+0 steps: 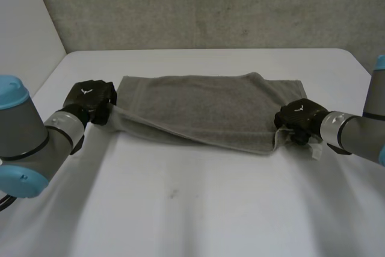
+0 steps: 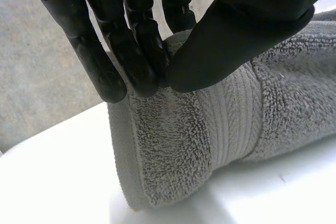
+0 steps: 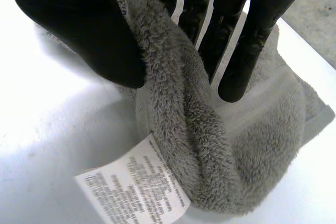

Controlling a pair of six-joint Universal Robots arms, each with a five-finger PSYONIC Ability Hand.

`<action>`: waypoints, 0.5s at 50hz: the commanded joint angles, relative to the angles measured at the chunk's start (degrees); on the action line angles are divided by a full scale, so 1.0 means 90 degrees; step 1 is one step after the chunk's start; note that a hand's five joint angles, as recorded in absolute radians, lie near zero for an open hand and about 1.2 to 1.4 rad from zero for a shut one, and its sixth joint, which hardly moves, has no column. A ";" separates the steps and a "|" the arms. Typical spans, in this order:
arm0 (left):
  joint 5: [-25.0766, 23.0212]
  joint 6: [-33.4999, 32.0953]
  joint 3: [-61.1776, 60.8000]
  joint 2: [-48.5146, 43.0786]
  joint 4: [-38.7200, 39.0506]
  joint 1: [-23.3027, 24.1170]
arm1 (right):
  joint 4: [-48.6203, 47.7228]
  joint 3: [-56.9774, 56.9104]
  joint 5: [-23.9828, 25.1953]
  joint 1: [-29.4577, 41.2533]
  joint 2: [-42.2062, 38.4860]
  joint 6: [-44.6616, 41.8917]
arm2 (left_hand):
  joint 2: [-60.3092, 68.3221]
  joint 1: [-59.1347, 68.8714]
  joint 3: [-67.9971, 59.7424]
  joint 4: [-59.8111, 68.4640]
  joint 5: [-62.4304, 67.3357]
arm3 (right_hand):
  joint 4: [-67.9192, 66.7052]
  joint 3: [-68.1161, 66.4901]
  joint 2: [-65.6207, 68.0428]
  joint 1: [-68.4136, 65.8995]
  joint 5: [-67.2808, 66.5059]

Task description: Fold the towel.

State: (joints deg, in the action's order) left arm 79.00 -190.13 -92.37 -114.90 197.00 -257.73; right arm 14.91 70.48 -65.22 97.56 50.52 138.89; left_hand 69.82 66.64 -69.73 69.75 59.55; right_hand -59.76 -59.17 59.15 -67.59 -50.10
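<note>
A grey towel (image 1: pixel 204 109) lies folded lengthwise across the white table (image 1: pixel 198 209). My left hand (image 1: pixel 90 97) holds its near left corner, lifted slightly off the table. In the left wrist view the thumb (image 2: pixel 236 30) and fingers (image 2: pixel 142 51) pinch the towel's (image 2: pixel 184 145) banded edge between them. My right hand (image 1: pixel 301 117) is at the near right corner. In the right wrist view its thumb (image 3: pixel 89 30) and fingers (image 3: pixel 247 51) stand on either side of a bunched fold of towel (image 3: pixel 210 145), touching it. A white care label (image 3: pixel 134 190) hangs from that corner onto the table.
A grey wall runs behind the table's far edge. Bare table surface spreads in front of the towel toward me. The care label (image 1: pixel 314 150) also pokes out beside my right hand.
</note>
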 commanded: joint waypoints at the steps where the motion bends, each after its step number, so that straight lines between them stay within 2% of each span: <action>1: 0.0012 -0.0066 -0.0186 0.0326 0.0015 0.0033 | -0.0427 0.0762 0.0039 -0.0146 0.0548 0.0193 | 0.1132 0.1484 -0.1141 0.1139 0.1161 | 0.1539 0.1473 -0.1471 0.2409 0.1577; 2: 0.0012 -0.0066 -0.0244 0.0374 0.0044 0.0043 | -0.0485 0.0917 0.0039 -0.0166 0.0626 0.0222 | 0.1132 0.1484 -0.1141 0.1139 0.1161 | 0.2075 0.2009 -0.2007 0.2945 0.2113; 5: 0.0012 -0.0056 -0.0380 0.0423 0.0093 0.0062 | -0.0553 0.1191 0.0020 -0.0205 0.0733 0.0261 | 0.1132 0.1484 -0.1141 0.1139 0.1161 | 0.2379 0.2313 -0.2310 0.3248 0.2417; 12: 0.0022 -0.0056 -0.0635 0.0531 0.0328 0.0150 | -0.1091 0.1759 -0.0068 -0.0195 0.0939 0.0564 | 0.1132 0.1484 -0.1141 0.1139 0.1161 | 0.2249 0.2183 -0.2181 0.3119 0.2287; 19: 0.0022 -0.0056 -0.0781 0.0589 0.0484 0.0150 | -0.1968 0.2392 -0.0234 -0.0185 0.1319 0.1597 | 0.1132 0.1484 -0.1141 0.1139 0.1161 | 0.2212 0.2145 -0.2143 0.3081 0.2249; 25: 0.0022 -0.0056 -0.0801 0.0599 0.0484 0.0141 | -0.2292 0.2716 -0.0244 -0.0166 0.1564 0.2205 | 0.1132 0.1484 -0.1141 0.1139 0.1161 | 0.2399 0.2333 -0.2330 0.3268 0.2437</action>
State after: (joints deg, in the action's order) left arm 79.19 -190.62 -99.42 -109.58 201.37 -256.37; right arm -2.11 91.68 -67.21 95.88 62.10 152.47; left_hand 69.82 66.64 -69.73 69.75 59.55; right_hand -34.84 -34.86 34.97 -39.58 -24.89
